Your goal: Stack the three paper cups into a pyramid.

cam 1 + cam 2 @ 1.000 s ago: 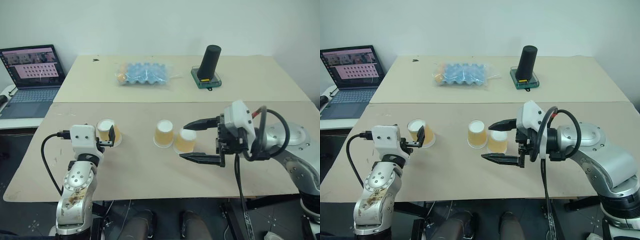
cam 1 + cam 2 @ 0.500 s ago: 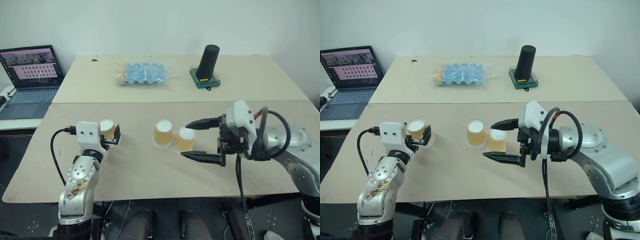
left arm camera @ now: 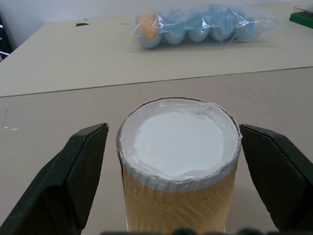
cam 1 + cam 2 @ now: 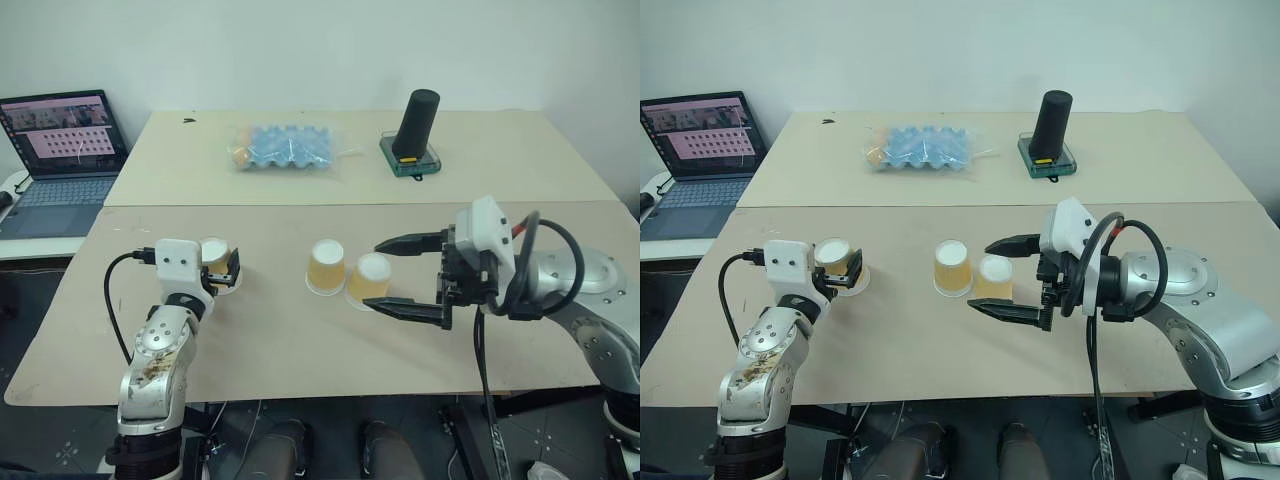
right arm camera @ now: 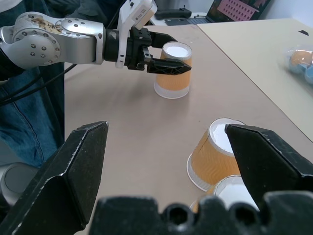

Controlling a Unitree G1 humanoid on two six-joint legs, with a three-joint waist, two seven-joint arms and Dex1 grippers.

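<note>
Three orange-tan paper cups stand upside down on the tan table. The left cup (image 3: 178, 166) sits between the two fingers of my left gripper (image 4: 222, 268), which is open, with a gap on each side of the cup. The middle cup (image 4: 327, 266) and the right cup (image 4: 371, 277) stand close together, side by side. My right gripper (image 4: 390, 275) hangs wide open just right of that pair and holds nothing. Its fingertips stop at the right edge of the right cup, above table height.
At the back of the table lie a blue egg tray in plastic (image 4: 285, 147) and a tall black cylinder (image 4: 415, 125) on a green base. An open laptop (image 4: 65, 150) sits on a side table at the far left.
My left gripper has pushed forward so that its fingers now flank the left cup. The right gripper and the other two cups have stayed put.
</note>
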